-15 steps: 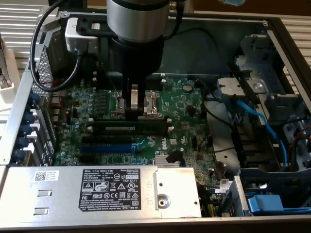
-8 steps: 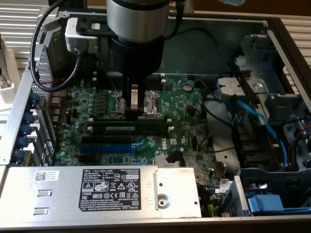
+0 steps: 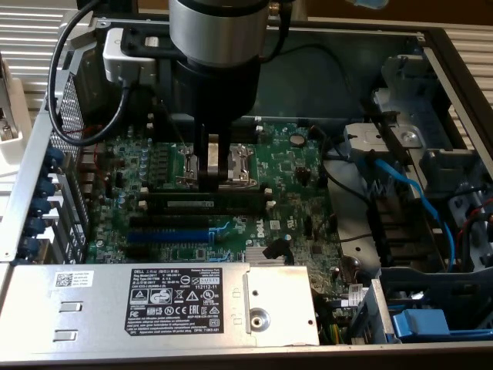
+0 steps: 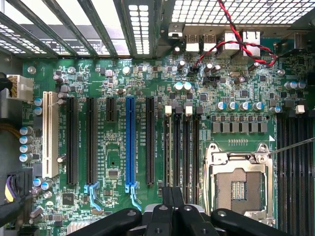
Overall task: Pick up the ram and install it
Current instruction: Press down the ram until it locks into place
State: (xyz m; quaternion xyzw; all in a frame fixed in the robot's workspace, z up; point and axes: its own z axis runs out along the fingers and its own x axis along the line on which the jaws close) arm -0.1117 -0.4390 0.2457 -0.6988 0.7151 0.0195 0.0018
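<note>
Where hand [image 3: 213, 176] closes, ram [image 3: 212, 205] sits slotted.

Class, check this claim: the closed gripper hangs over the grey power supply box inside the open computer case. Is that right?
Not quite. In the exterior view the closed gripper hangs over the green motherboard, by the processor socket; the grey power supply box lies apart from it.

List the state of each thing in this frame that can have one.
gripper: shut, down just above the ram.
ram: on edge along a black slot; whether it is fully seated cannot be told.
blue slot: empty.
CPU socket: bare, no cooler on it.
computer case: open.
</note>
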